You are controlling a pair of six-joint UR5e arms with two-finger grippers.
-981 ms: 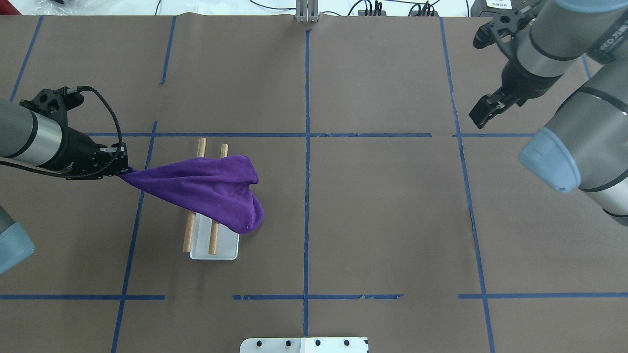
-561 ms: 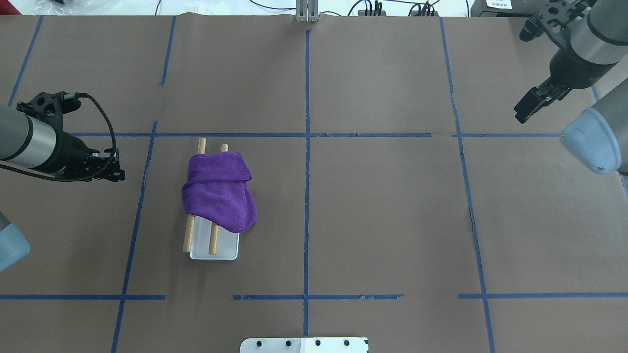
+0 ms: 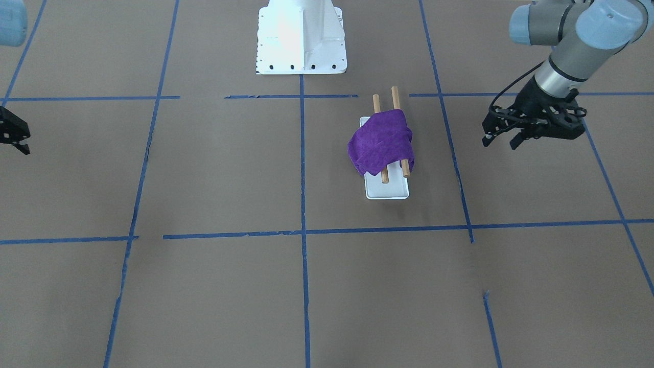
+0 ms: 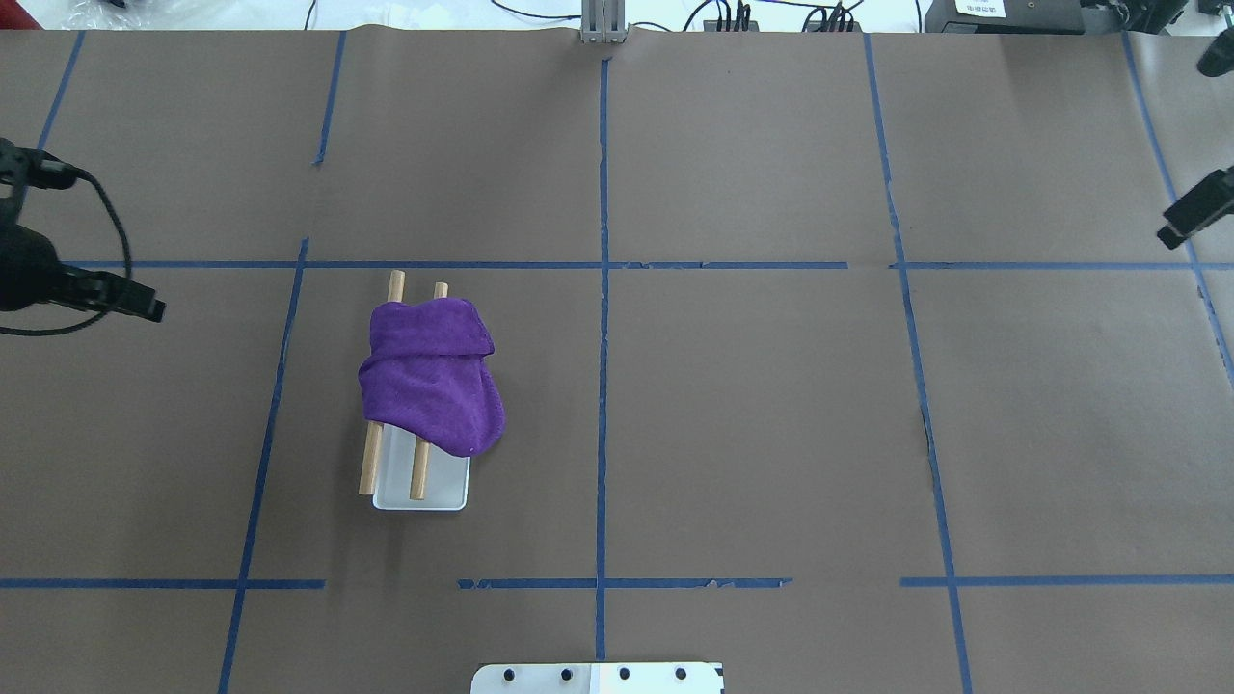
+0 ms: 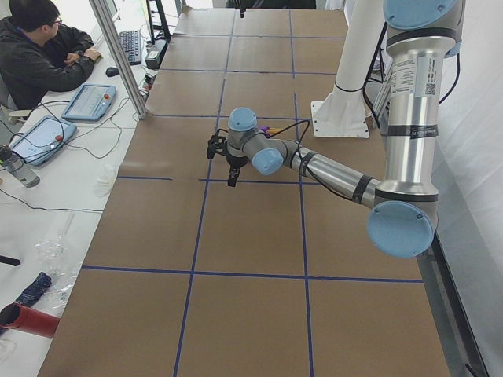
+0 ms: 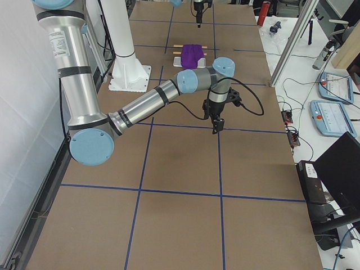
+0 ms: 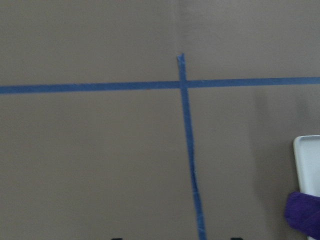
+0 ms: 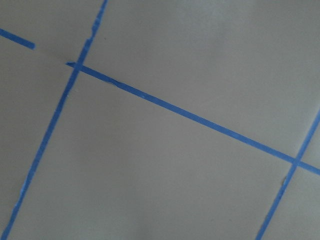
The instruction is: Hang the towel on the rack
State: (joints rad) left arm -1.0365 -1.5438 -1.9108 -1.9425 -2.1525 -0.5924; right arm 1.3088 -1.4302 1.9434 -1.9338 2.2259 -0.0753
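The purple towel (image 4: 430, 371) lies bunched over the two wooden dowels (image 4: 367, 463) of the rack, whose white base (image 4: 445, 493) shows under it. It also shows in the front view (image 3: 380, 143), with the base (image 3: 388, 191) below. My left gripper (image 3: 499, 142) is open and empty, well off to the rack's side and apart from the towel. The left wrist view catches a towel corner (image 7: 305, 216) and the base edge (image 7: 307, 160). My right gripper (image 4: 1195, 207) hovers at the far right table edge; it is open.
The brown table cover (image 4: 752, 405) carries a grid of blue tape lines. The white bolted robot pedestal (image 3: 301, 38) stands at the robot's side. A seated operator (image 5: 39, 51) and tablets are beyond the far table edge.
My left gripper let go of the towel and drew back to the left. The towel dropped into a heap on the dowels. My right arm swung away toward the right edge.
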